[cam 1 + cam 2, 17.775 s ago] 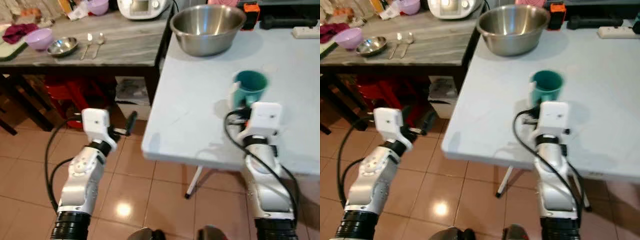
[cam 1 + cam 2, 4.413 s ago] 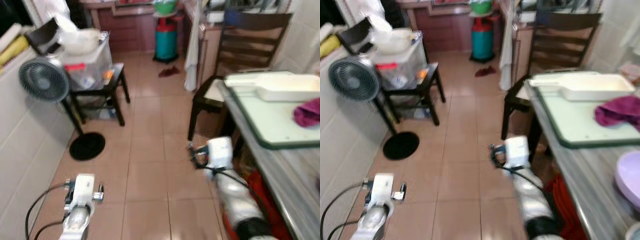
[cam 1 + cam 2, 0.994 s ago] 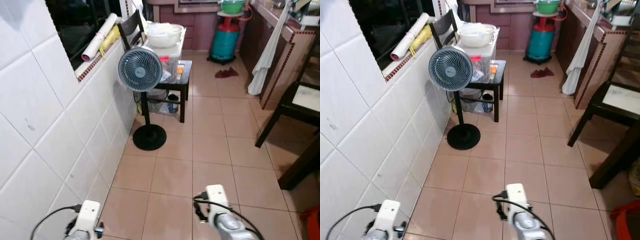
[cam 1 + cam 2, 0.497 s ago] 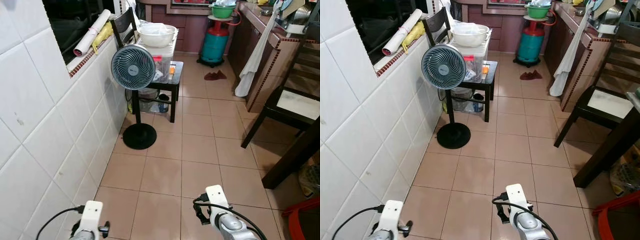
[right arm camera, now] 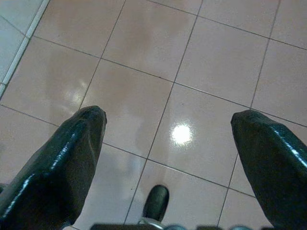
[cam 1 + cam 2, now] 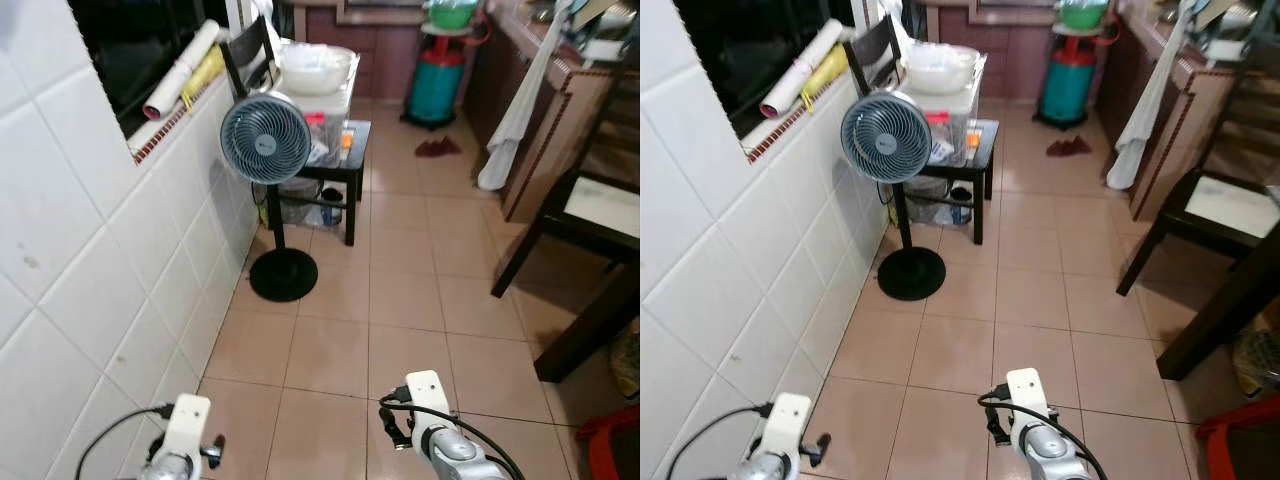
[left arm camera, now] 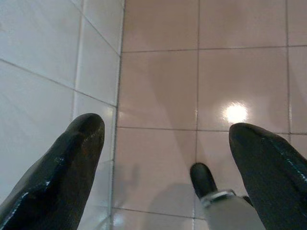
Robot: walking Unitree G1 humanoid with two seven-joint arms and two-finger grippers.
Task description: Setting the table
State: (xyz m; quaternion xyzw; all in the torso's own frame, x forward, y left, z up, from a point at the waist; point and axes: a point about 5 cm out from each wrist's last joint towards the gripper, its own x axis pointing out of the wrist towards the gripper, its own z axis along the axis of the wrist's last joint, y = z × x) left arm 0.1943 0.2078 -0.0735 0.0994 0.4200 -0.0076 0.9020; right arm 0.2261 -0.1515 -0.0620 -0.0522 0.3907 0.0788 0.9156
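Moved: against the pictures of half a second ago our whole outlook has slid a little, so we take it that our head shifted; the fan (image 6: pixel 265 138) and the stool behind it keep their places on the floor.
Landmark: we place everything by the fan, which stands on its round black base close to the white tiled wall (image 6: pixel 90 270).
Left gripper (image 7: pixel 165 143): hangs low, on the wall side of the fan and nearer to us; fingers spread wide, nothing between them, only floor tiles and the foot of the wall below.
Right gripper (image 5: pixel 168 139): hangs low over bare floor, nearer to us than the fan and further from the wall; fingers likewise spread wide and empty.
Task's things: no plate, cup or cutlery is to be seen here; we carry nothing, so the table setting is, in our judgement, not advancing at this spot.
Beyond the fan: a dark stool (image 6: pixel 340 150) bearing a clear box and a white bowl (image 6: pixel 315 65); further off, a green gas cylinder (image 6: pixel 437 85).
Across the floor from the fan: a dark chair (image 6: pixel 580 215) and a hanging white cloth (image 6: pixel 520 110).
Risk one: our left arm rides close to the wall; a turn toward it could scrape the gripper on the tiles.
Risk two: walking on, we might clip the fan's base or trip on its cord, which we cannot make out.
Risk three: swinging away from the fan could catch the chair legs.
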